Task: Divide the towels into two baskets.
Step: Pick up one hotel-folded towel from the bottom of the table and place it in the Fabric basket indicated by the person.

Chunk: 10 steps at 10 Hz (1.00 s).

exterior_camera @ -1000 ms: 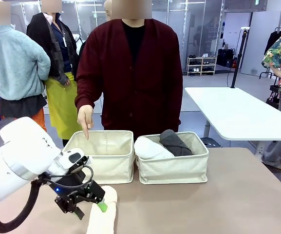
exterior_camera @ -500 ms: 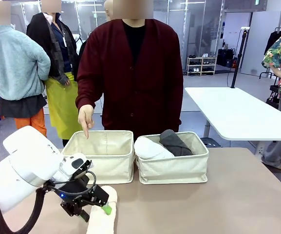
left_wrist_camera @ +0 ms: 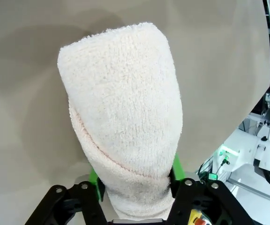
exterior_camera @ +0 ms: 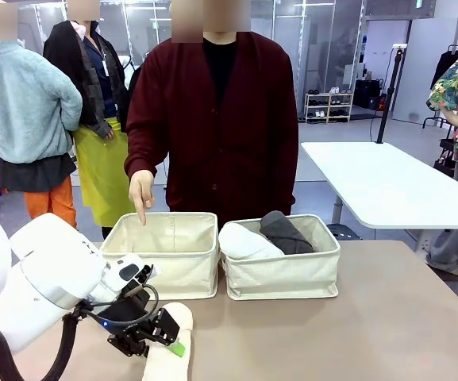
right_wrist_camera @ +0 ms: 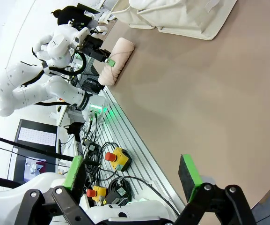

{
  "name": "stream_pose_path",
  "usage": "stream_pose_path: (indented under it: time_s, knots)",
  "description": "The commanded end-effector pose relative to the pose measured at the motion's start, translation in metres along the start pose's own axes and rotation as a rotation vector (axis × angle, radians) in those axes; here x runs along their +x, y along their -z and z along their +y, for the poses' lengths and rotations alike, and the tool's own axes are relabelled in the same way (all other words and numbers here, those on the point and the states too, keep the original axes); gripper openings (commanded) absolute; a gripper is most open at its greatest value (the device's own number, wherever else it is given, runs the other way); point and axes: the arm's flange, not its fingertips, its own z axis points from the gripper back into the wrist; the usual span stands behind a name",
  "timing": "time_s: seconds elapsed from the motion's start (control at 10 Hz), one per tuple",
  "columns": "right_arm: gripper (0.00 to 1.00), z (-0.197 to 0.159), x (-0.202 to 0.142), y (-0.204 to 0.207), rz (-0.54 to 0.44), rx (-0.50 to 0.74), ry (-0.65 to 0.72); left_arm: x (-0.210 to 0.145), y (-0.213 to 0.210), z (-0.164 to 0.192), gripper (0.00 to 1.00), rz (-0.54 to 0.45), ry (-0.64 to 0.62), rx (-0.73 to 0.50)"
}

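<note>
A cream towel point(exterior_camera: 167, 353) lies rolled on the table at the front left. My left gripper point(exterior_camera: 167, 340) is shut on it. In the left wrist view the green pads point(left_wrist_camera: 176, 165) press into both sides of the cream towel point(left_wrist_camera: 125, 117). Behind it stand two cream baskets. The left basket point(exterior_camera: 173, 274) shows nothing inside. The right basket point(exterior_camera: 284, 278) holds a white towel point(exterior_camera: 244, 240) and a dark grey towel point(exterior_camera: 286, 232). My right gripper point(right_wrist_camera: 131, 171) hangs open above bare table, with nothing between its fingers. From there the cream towel point(right_wrist_camera: 117, 60) lies far off.
A person in a dark red cardigan stands behind the baskets, one hand point(exterior_camera: 140, 194) pointing down at the left basket's far rim. The table to the right of the baskets is bare. A white table point(exterior_camera: 387, 186) stands behind on the right.
My left gripper has sunk a little onto the cream towel and closed its fingers on it. The person's pointing hand and the baskets have stayed put.
</note>
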Motion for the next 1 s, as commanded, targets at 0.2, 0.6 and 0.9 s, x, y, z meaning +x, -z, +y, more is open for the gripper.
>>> stream_pose_path:
  time_s: [0.2, 0.6, 0.9]
  knots:
    - [1.0, 0.004, -0.001, 0.0, -0.004, 0.004, -0.013, -0.062, -0.026, 0.007, 0.21, -0.041, 0.036, -0.047]
    - [1.0, 0.004, -0.001, 0.0, -0.004, 0.004, -0.013, -0.077, -0.101, -0.019, 0.14, 0.086, 0.216, -0.039]
    - [1.0, 0.004, -0.001, 0.0, -0.004, 0.004, -0.013, -0.092, -0.129, -0.034, 0.14, 0.248, 0.63, 0.295]
